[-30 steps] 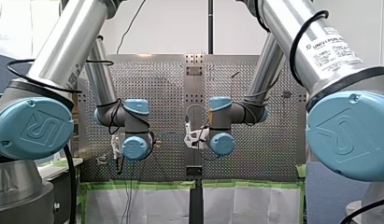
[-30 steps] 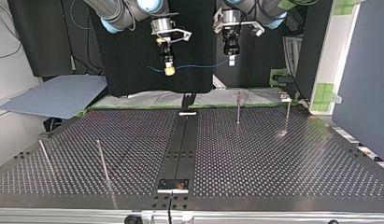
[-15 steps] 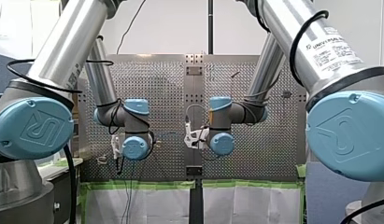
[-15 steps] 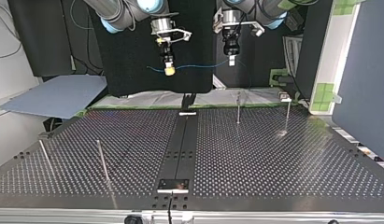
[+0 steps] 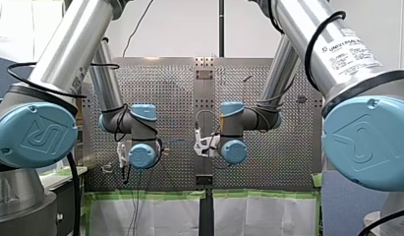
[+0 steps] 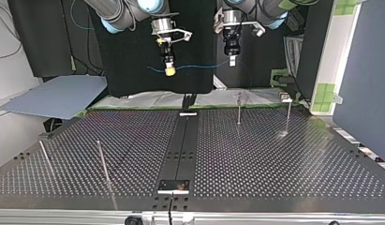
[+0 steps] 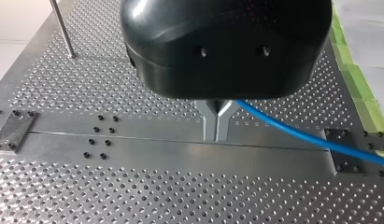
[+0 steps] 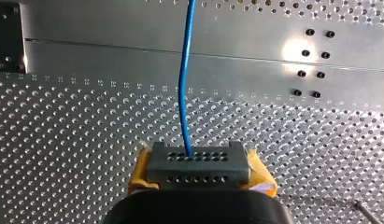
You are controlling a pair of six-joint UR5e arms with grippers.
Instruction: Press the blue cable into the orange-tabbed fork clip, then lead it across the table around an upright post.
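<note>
Top view, blue cable (image 6: 199,67) between left hand (image 6: 232,61), right hand (image 6: 170,71), above table (image 6: 274,159)

The room is bright. The light seems to come from above, onto the shiny silver table full of little holes (image 8: 87,116). In the right wrist view one round white glare spot sits on its smooth strip. In the front view the pale wall (image 5: 180,29) glows, and the big blue round arm caps (image 5: 35,132) up close look fuzzy. In the top view the black cloth (image 6: 134,56) is dark, so the thin blue cable (image 6: 199,66) hardly shows.
</note>
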